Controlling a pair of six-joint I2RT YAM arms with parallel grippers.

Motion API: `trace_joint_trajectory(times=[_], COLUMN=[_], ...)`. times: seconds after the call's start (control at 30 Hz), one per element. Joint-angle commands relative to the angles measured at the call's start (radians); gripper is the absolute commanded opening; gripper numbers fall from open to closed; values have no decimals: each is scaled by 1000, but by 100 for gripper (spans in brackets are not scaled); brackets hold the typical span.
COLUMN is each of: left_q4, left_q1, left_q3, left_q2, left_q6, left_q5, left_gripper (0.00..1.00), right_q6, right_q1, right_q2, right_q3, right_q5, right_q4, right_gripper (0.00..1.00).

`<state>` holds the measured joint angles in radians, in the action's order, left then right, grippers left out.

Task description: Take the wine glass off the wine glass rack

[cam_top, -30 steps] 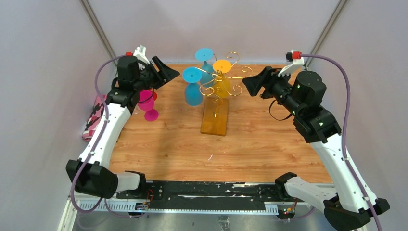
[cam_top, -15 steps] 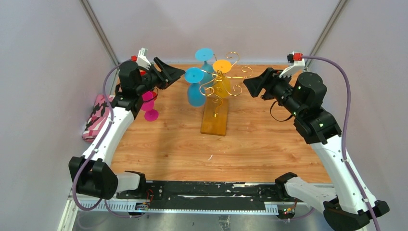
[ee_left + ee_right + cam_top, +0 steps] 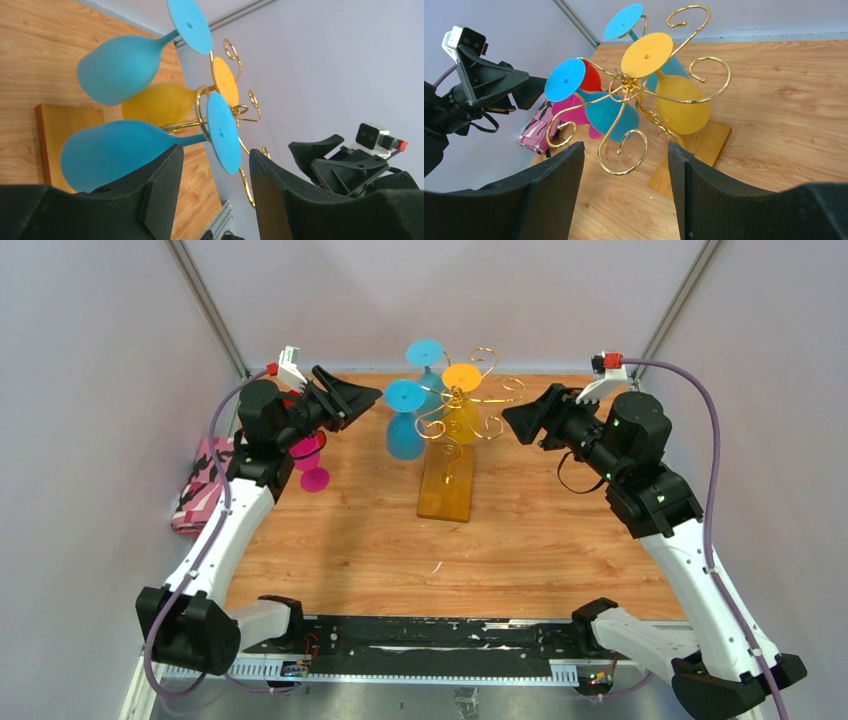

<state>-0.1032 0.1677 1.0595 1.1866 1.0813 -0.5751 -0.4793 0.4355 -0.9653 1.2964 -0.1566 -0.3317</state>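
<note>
The wine glass rack (image 3: 452,412) is gold scrolled wire on an amber base (image 3: 446,496). Hanging from it upside down are two blue wine glasses (image 3: 403,436) (image 3: 428,372) and a yellow one (image 3: 462,412). My left gripper (image 3: 374,395) is open, level with the nearer blue glass's foot (image 3: 222,132). In the left wrist view, that foot shows in the gap of the left gripper (image 3: 215,154), and neither finger touches it. My right gripper (image 3: 512,418) is open on the rack's right side. In the right wrist view a gold scroll (image 3: 624,150) shows in the gap of the right gripper (image 3: 624,147).
A pink glass (image 3: 308,456) and a red one (image 3: 591,80) stand on the table under my left arm. A pink patterned pouch (image 3: 198,486) lies at the left edge. Grey walls close in the back and both sides.
My left gripper has swung right toward the nearer blue glass's foot, and its jaws have narrowed a little. The right gripper sank slightly.
</note>
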Motion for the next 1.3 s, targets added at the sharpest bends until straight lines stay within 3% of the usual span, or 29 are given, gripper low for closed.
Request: trace_joint_trajectory(times=[0.0,0.23,0.53,0.93,1.27], left_q4=[-36,-35,-37,-38,-37], left_q1=[22,71,93,93,93], left_q3=[-13,-2,14,11,-4], left_q2=[-38,4,15,9,5], left_q6=[22,23,15,43,89], left_q5=[7,19,34,16,-20], left_gripper=[56,53,32,25,8], right_q6=[-14,-15,-19,-37,-47], right_q1=[-17,-18,-26,-29,-30], right_q2=[23,27,28,30,29], right_q3=[-13,-10,-14,-36,-50], right_q5=[-17,-13,-10,-19,-34], right_q4=[27,28,28,41,50], right_gripper=[66,66,65,64,64])
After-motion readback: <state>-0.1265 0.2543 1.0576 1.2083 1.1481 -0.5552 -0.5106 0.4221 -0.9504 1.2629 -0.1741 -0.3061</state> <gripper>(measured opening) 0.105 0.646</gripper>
